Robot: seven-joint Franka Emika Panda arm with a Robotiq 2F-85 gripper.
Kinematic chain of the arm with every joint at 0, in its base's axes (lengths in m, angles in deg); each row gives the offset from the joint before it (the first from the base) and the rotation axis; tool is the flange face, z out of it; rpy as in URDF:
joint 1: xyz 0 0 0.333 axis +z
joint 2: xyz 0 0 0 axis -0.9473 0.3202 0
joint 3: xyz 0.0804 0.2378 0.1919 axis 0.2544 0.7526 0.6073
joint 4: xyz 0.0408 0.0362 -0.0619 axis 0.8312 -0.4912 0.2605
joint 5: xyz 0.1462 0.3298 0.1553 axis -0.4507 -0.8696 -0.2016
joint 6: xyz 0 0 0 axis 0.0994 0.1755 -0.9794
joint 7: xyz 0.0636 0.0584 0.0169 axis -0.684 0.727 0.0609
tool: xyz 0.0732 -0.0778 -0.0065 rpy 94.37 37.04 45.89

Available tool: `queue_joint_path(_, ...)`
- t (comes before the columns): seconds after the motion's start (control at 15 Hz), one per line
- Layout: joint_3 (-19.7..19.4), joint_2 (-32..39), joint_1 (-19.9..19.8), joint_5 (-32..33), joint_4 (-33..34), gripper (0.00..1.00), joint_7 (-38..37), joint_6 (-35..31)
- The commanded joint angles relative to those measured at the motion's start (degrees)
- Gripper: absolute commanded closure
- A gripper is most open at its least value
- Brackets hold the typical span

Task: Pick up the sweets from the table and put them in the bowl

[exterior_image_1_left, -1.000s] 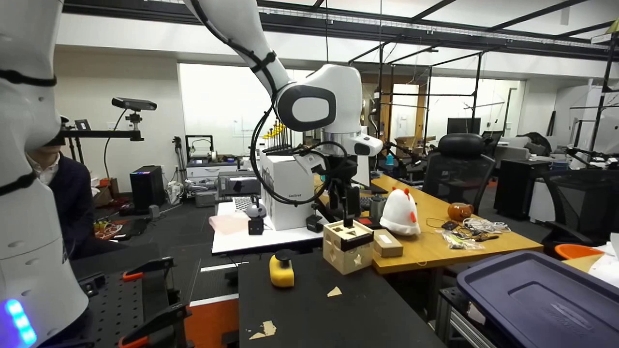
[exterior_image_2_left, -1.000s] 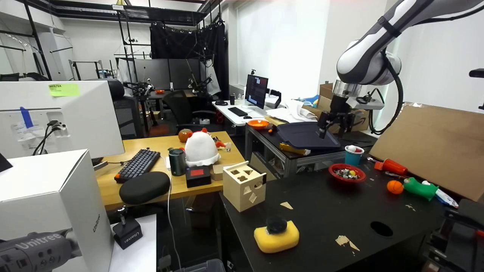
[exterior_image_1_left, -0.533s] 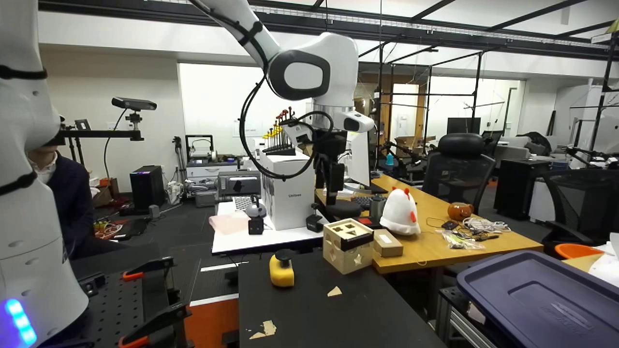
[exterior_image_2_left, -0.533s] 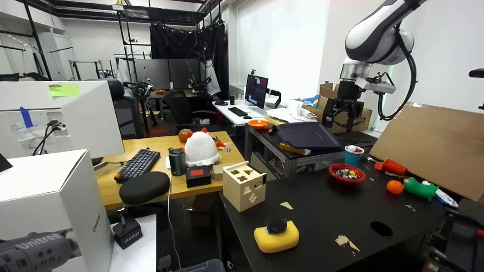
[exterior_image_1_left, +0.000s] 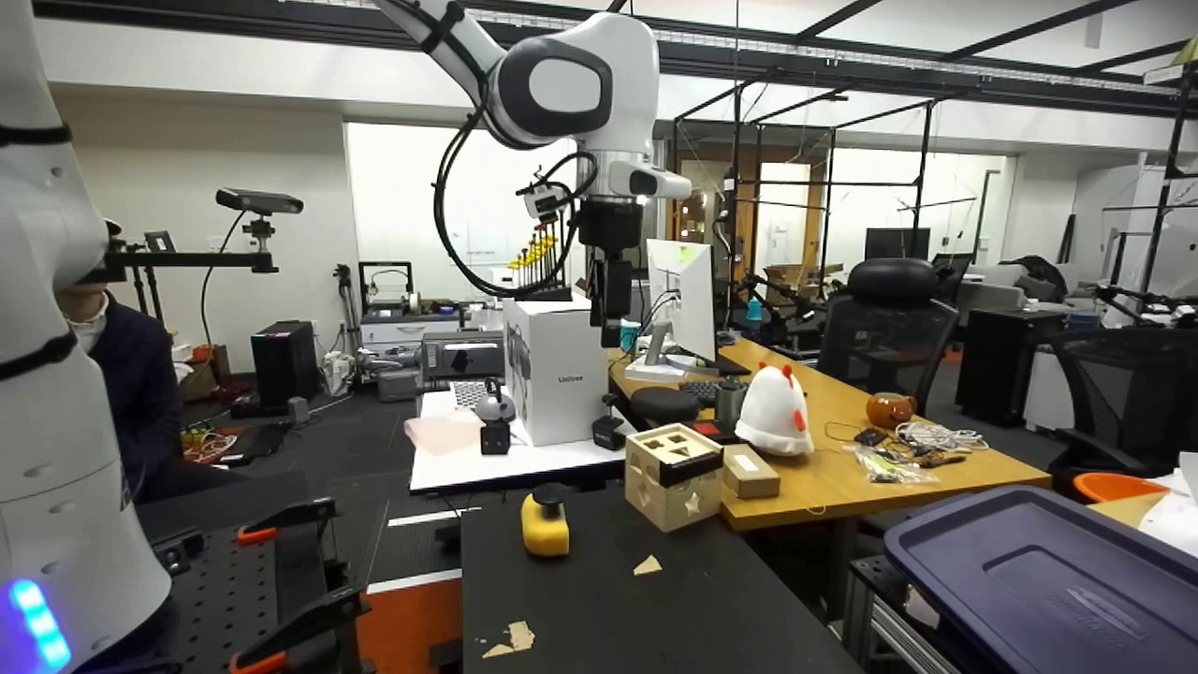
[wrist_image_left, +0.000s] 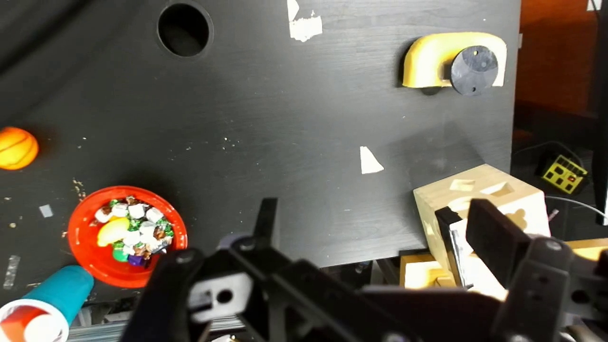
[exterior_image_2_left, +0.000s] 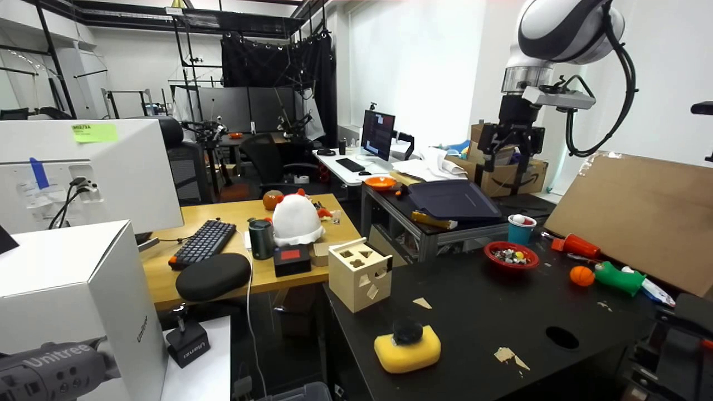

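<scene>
Rising and drawing back toward its base [exterior_image_1_left: 84,543], the arm [exterior_image_2_left: 557,33] has carried the jaws higher above the bench [wrist_image_left: 285,142] over the last second, a change plain in both exterior views. They stand spread wide, and the wrist view shows nothing held between them. Wrapped sweets [wrist_image_left: 142,232] lie in the red bowl [wrist_image_left: 80,232], which in an exterior view has not shifted and in the wrist view sits off to one side of the jaws. An unladen lift with sweets already in place looks to me like a retreat, so I judge the task done or nearly done. Should any sweet remain elsewhere, the next move would be a fresh descent, keeping clear of the teal cup [wrist_image_left: 64,287], upright just beside the bowl; whether the two touch I cannot tell.
</scene>
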Motion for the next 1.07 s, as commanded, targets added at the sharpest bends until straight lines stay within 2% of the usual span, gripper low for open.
queue_joint_path(0.0,-0.5,-3.7,1.0,3.2,-0.7,0.00,-5.7,4.0)
queue_joint_path(0.4,-0.7,-5.2,0.5,5.0,0.3,0.00,-9.7,9.4)
queue_joint_path(0.47,-0.6,-3.6,0.7,4.0,0.3,0.00,-8.0,6.9)
queue_joint_path(1.0,-0.8,-3.9,0.6,4.0,0.3,0.00,-8.1,7.7)
